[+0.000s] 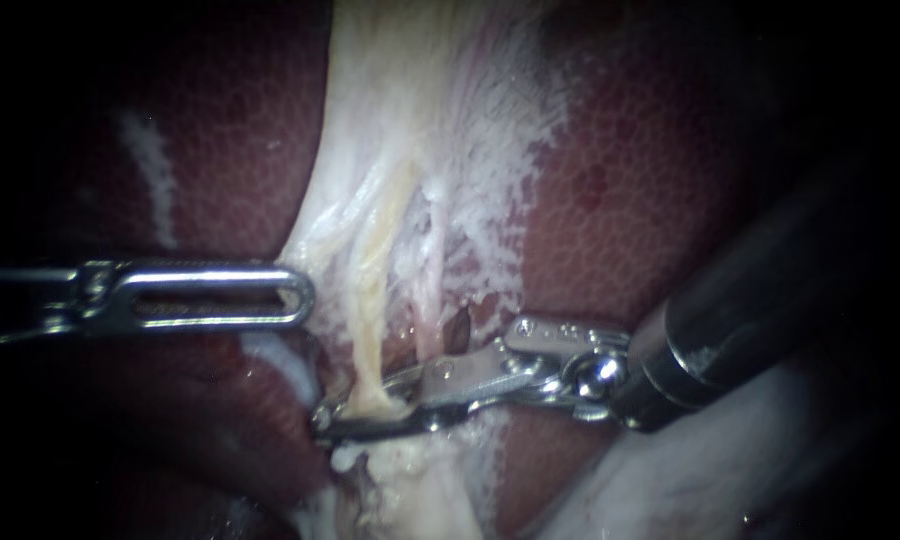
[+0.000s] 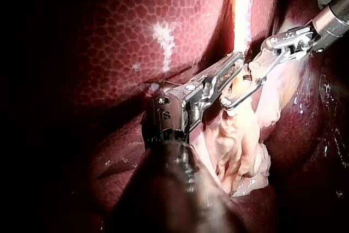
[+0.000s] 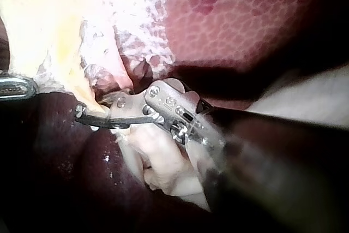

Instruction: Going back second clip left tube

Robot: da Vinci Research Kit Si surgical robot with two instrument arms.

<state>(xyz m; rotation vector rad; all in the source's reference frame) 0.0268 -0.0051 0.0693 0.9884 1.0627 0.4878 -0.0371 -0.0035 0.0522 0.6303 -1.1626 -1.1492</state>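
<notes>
The right instrument (image 1: 335, 420) comes in low across the dark red liver (image 1: 620, 200). Its hand is spread open a little, and the yellow left tube (image 1: 370, 330) runs down between the two halves. The left instrument (image 1: 305, 295) lies flat, its tip right at the edge of the pale tissue beside the tube. Its hand is clenched.

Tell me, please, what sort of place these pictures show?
Most likely a surgical practice or test bench. Two slender metal tools, the left instrument and the right instrument, work close to a mottled dark red liver and a pale yellowish tube amid white tissue.
</notes>
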